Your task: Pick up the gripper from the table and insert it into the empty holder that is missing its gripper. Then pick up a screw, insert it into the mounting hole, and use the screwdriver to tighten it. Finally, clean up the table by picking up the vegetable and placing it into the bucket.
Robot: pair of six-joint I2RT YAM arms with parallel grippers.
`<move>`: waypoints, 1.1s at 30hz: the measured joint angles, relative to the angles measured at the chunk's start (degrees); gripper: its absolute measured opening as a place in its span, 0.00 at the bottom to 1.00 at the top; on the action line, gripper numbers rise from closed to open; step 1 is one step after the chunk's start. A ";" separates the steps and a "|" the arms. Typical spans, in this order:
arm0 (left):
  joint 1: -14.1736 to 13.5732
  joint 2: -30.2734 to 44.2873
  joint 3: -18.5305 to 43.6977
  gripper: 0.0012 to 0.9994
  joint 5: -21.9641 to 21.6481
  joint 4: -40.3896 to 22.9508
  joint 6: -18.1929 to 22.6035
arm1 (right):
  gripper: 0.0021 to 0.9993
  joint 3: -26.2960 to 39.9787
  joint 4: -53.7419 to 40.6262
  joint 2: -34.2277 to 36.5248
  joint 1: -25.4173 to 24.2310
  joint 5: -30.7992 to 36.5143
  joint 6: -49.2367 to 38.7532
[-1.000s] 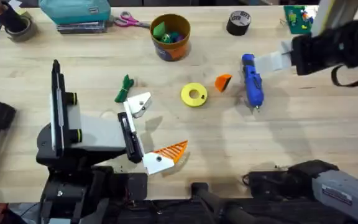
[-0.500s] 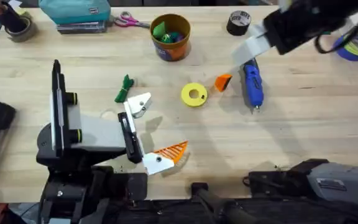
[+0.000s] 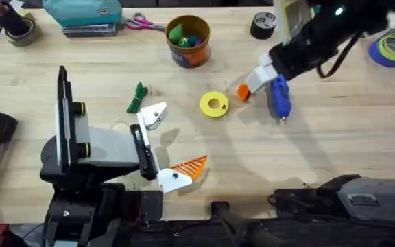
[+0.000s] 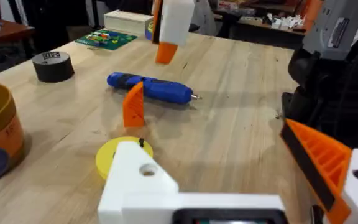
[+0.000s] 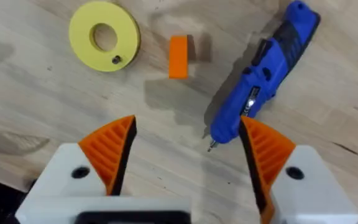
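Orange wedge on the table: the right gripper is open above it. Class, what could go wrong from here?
1. The wedge stands close to the screwdriver; a right gripper finger may knock the tool.
2. The wedge is small and upright; it could tip or slip.
3. The yellow disc lies on its other side, and could be nudged.

Pale wood-grain worktop (image 3: 334, 151). The wedge (image 5: 178, 56) is plain orange; at its 9 o'clock lies a yellow ring-shaped disc (image 5: 104, 36). The screwdriver (image 5: 263, 78) is blue with a silver tip. The right gripper (image 5: 188, 158) has white fingers with orange ribbed pads (image 5: 112, 149). The bucket (image 3: 188, 40) is orange, tan inside. The vegetable (image 3: 138, 97) is green.
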 joint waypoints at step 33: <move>0.00 0.02 0.00 0.99 0.01 0.00 0.00 | 0.81 -3.20 12.25 15.83 -0.11 -1.99 5.57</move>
